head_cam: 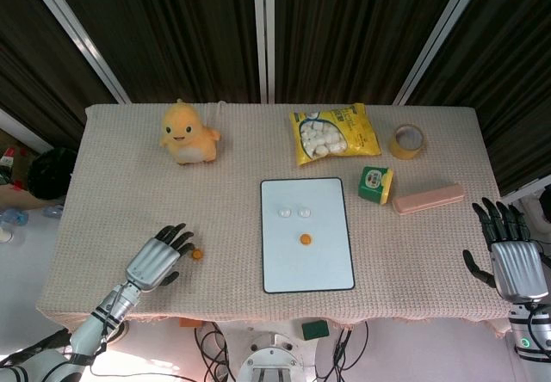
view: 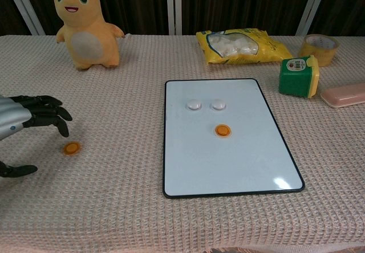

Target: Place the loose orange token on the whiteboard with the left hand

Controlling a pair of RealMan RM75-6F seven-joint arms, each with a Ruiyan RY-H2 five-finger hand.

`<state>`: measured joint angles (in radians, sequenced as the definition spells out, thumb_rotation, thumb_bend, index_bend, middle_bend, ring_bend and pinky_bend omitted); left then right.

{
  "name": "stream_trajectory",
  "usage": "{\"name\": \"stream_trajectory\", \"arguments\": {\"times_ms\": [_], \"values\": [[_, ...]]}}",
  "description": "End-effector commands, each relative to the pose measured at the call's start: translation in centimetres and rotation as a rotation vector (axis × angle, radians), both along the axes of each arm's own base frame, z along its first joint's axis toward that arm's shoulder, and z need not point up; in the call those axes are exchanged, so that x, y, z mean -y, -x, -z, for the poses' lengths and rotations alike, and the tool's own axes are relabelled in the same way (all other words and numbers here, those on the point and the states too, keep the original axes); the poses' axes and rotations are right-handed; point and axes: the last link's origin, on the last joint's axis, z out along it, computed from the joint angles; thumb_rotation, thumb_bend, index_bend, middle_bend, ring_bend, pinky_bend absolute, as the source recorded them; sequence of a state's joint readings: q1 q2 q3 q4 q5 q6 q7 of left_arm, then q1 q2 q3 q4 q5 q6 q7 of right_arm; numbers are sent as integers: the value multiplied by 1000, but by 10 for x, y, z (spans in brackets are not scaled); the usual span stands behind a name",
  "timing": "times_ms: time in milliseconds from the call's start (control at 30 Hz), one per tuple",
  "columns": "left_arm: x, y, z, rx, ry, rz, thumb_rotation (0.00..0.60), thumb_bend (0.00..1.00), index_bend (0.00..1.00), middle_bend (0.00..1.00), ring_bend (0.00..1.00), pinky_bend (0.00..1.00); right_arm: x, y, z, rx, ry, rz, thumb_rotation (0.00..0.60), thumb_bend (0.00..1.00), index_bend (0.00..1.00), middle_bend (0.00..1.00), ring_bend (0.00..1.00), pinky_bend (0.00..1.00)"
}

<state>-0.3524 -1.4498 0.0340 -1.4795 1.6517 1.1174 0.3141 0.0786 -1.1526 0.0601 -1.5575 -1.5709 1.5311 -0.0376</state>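
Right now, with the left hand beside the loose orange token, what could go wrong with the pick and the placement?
1. The loose orange token lies flat and thin on the woven tablecloth, so the left hand, open beside it, may push it rather than lift it.
2. The whiteboard already carries an orange token and two white tokens; a careless placement might knock them.

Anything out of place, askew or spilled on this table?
Only one item: a small round orange token lies on the woven cloth by the left hand, apart from the white whiteboard where a matching orange token and two white tokens sit. Nothing spilled or damaged.
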Motion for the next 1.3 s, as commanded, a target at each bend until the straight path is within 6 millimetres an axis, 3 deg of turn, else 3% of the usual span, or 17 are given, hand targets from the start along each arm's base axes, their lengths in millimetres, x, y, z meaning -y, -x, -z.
{"name": "stream_trajectory", "arguments": {"times_ms": [33, 500, 1300], "values": [[-5, -2, 3, -3, -1, 0, 600, 213, 315, 182, 82, 183, 0, 1, 0, -2, -4, 1, 600, 343, 0, 0, 0, 0], [-15, -9, 18, 8, 48, 7, 600, 261, 347, 195, 82, 180, 0, 6, -4, 8, 9, 32, 600, 343, 0, 0, 0, 0], [-23, -13, 20, 7, 44, 23, 600, 262, 430, 218, 111, 183, 3, 12, -3, 5, 6, 88, 600, 343, 0, 0, 0, 0]]}}
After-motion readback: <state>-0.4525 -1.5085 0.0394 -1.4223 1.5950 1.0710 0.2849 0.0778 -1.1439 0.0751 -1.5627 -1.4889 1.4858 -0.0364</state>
